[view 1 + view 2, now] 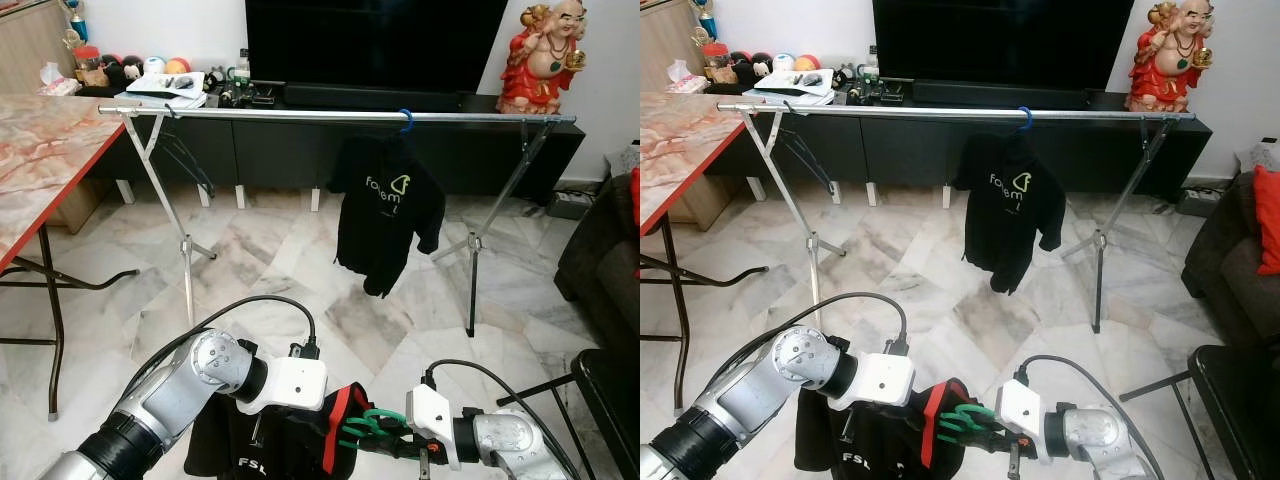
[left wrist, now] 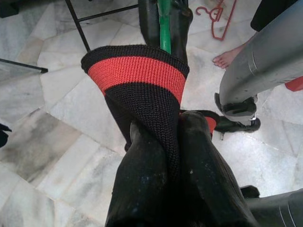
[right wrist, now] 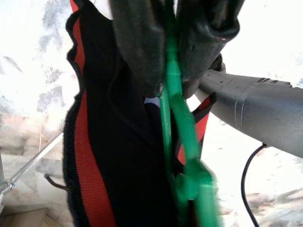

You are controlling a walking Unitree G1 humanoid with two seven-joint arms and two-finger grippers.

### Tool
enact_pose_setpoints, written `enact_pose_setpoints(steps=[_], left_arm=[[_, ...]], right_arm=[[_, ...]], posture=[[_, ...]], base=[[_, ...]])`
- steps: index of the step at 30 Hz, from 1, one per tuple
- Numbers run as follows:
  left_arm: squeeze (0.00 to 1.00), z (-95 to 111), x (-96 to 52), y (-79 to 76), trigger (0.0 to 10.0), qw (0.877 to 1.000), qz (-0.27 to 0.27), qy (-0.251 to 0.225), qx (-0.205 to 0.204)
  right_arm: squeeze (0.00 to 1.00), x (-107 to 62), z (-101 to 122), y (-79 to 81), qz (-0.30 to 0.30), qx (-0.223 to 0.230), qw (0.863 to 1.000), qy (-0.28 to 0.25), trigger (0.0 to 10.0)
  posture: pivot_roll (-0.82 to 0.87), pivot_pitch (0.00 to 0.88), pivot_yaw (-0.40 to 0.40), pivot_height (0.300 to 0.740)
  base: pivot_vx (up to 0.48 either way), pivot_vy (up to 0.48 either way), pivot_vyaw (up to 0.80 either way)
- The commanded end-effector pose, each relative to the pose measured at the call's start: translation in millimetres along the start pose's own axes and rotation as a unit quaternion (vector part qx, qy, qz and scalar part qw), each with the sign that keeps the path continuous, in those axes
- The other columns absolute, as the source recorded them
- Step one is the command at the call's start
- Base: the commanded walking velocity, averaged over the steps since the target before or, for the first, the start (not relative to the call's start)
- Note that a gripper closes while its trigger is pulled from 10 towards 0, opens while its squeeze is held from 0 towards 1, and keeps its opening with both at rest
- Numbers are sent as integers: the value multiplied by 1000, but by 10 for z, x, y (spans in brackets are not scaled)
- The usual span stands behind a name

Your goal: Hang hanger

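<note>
Low in front of me, a black shirt [image 1: 285,450] with a red-banded collar [image 2: 137,78] hangs between my two grippers. My left gripper [image 2: 165,132] is shut on the collar fabric. My right gripper [image 3: 168,71] is shut on a green hanger [image 3: 173,94], whose hook [image 1: 365,425] shows at the collar opening. In the left wrist view the green hanger [image 2: 164,23] runs down into the collar. Across the room ahead stands a silver clothes rail [image 1: 330,115]. It carries another black shirt [image 1: 385,215] on a blue hanger [image 1: 405,118] and an empty dark hanger [image 1: 185,150] near its left end.
A marble-topped table [image 1: 40,170] with a red edge stands at the left. A dark sofa [image 1: 600,250] and a black chair [image 1: 610,390] are at the right. Behind the rail is a low TV console [image 1: 300,150]. A person's bare foot [image 2: 229,56] and a red hanger [image 2: 218,19] are on the floor.
</note>
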State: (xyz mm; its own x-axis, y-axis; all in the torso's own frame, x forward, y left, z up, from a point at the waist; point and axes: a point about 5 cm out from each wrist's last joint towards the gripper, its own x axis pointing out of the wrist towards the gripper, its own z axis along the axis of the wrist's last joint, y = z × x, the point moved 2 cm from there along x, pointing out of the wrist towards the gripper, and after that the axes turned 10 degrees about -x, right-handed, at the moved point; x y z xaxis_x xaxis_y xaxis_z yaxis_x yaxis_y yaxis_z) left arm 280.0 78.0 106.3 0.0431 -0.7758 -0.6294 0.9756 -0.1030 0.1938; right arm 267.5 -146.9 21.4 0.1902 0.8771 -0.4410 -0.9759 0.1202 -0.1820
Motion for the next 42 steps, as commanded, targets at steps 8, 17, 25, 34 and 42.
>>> enact_pose_setpoints(steps=[8,17,25,34,42], left_arm=[[0,196,-34,70,10000,999,4,-17,28],[0,236,-64,78,10000,999,3,-28,27],[1000,268,-84,81,10000,999,2,-41,2],[1000,282,-113,85,10000,999,-2,-39,7],[1000,289,-146,83,10000,999,0,-39,7]], right_arm=[[0,33,-40,28,3,4,1000,13,0],[0,72,-31,37,0,3,1000,9,0],[0,80,-32,24,-11,2,1000,8,0],[0,95,-25,-10,-29,-4,1000,11,0],[0,105,-21,-73,-66,-15,998,18,0]], posture=[[97,32,-39,740],[97,35,-41,740],[99,39,-40,740],[103,41,-39,740],[106,43,-39,740]], base=[[0,0,0],[0,0,0],[0,0,0],[0,0,0],[0,0,0]])
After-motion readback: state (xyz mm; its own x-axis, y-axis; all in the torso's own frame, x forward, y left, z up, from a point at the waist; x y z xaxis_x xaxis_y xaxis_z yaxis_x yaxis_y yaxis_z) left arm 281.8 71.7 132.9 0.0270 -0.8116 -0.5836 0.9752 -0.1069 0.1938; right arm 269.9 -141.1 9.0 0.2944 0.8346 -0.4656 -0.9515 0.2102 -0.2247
